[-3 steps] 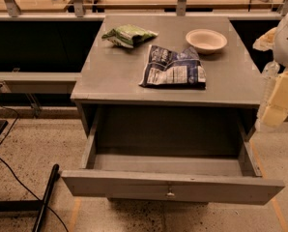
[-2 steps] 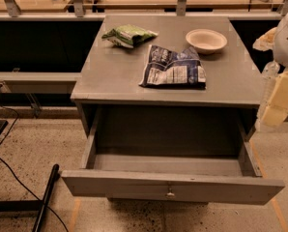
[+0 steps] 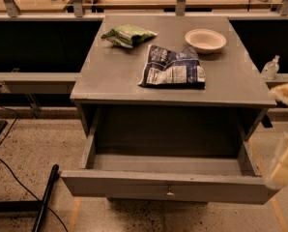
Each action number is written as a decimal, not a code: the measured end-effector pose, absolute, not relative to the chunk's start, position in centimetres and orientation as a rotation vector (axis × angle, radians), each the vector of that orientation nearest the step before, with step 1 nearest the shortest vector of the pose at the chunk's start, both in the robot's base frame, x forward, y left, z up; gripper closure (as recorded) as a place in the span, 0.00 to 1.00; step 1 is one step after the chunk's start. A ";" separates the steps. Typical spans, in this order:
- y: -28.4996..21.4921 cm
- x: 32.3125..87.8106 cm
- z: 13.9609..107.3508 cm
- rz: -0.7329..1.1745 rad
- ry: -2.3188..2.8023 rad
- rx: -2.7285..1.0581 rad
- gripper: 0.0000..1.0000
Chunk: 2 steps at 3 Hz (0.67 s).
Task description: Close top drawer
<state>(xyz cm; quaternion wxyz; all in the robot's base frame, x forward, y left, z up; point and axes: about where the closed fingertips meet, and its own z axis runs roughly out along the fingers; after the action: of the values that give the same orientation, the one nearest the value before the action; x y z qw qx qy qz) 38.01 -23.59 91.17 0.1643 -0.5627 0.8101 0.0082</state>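
- The top drawer [image 3: 168,164] stands pulled well out of the grey cabinet toward the near side. Its interior appears empty, and its front panel [image 3: 124,185] hangs over the floor.
- A small metal knob [image 3: 169,193] sits at the centre of the panel. The panel reads roughly level and square to the cabinet.
- The tool [image 3: 283,164] shows only as a pale shape at the right edge, just beside the drawer's near right corner. It is open, and nothing is seen in its hold.
- Judgement: the closing push has not begun. The tool should come round to the near face of the panel.
- Recommendation: press flat near the knob, at mid-width, and drive straight toward the far side. A push at the right corner risks skewing the drawer on its runners and jamming it.
- Recommendation: keep the push low, under the counter [image 3: 110,76] edge.
- On the counter, a blue snack bag [image 3: 173,69], a green bag [image 3: 128,35] and a bowl [image 3: 205,40] lie well apart from the push line.
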 end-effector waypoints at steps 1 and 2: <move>-24.2 33.1 85.9 0.164 2.359 -1.532 0.18; -23.4 30.4 80.9 0.308 2.357 -1.573 0.41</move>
<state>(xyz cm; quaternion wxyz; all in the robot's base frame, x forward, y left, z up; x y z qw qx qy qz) 30.42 -23.44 80.88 0.1452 -0.5461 0.8181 0.1069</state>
